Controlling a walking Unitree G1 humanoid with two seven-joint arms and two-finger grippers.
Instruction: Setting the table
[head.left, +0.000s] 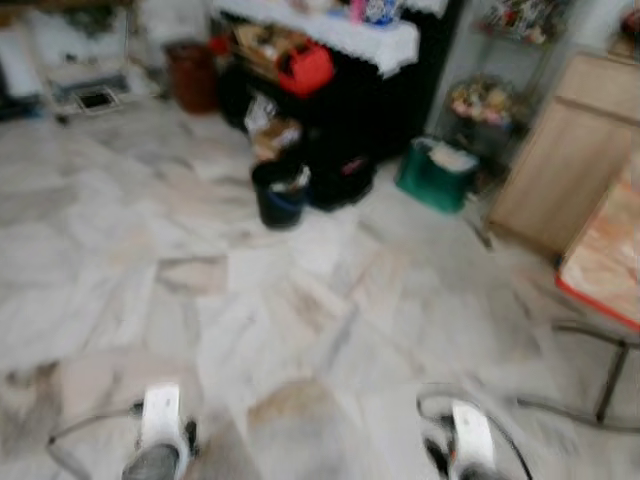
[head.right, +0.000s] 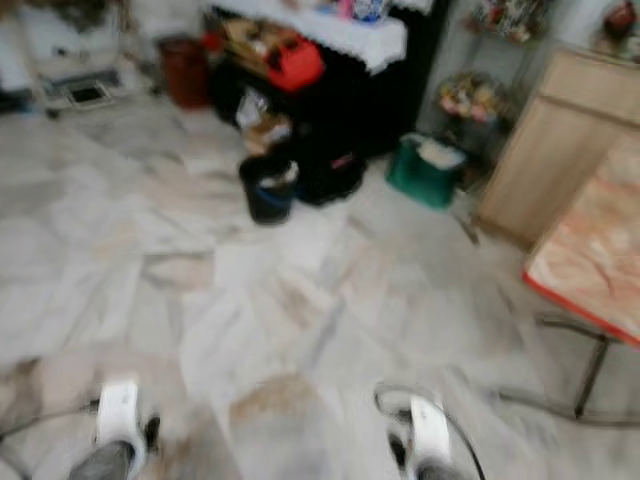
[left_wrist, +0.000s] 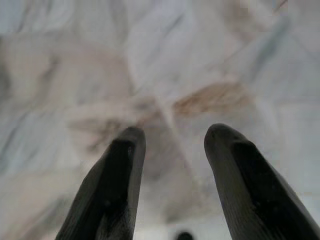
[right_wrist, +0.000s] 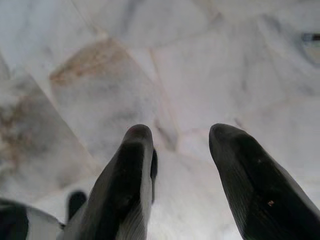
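While the head views are blurred, as they are when the robot walks, a marble floor is seen ahead, and the step in hand is judged to be the approach, not any handling. The table, with its pale patterned top and red edge, is found at about three o'clock, on thin metal legs. At about twelve o'clock, well apart, a dark bucket stands beside a black cabinet, and a green box is placed at about one o'clock. The left gripper is held well above the floor with its fingers spread and nothing between them. The right gripper is likewise parted and empty. No dish or cutlery can be made out. For the next move, a turn toward three o'clock is probably needed, and something to lay must first be found.
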